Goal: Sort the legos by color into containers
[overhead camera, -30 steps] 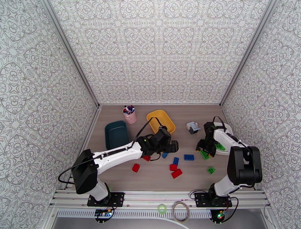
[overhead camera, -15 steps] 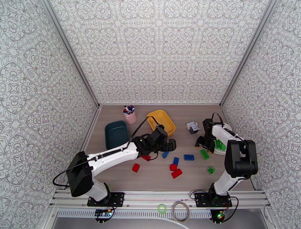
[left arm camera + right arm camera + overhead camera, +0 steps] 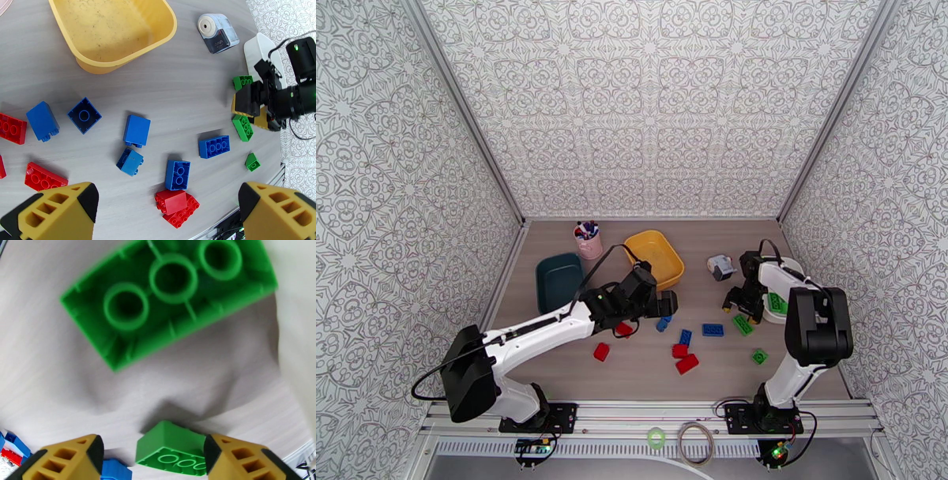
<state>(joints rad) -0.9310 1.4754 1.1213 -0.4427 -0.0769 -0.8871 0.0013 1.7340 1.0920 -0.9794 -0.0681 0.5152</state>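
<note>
Both hands released, empty: left hand (image 3: 168,197) above blue legos (image 3: 136,131) mid-frame, right hand (image 3: 152,445) low over green lego (image 3: 166,299) beside white tray (image 3: 296,338) at right.

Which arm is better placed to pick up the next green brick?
Right. The right gripper, open, hangs just over green bricks beside the white tray; the left gripper is over blue bricks.
</note>
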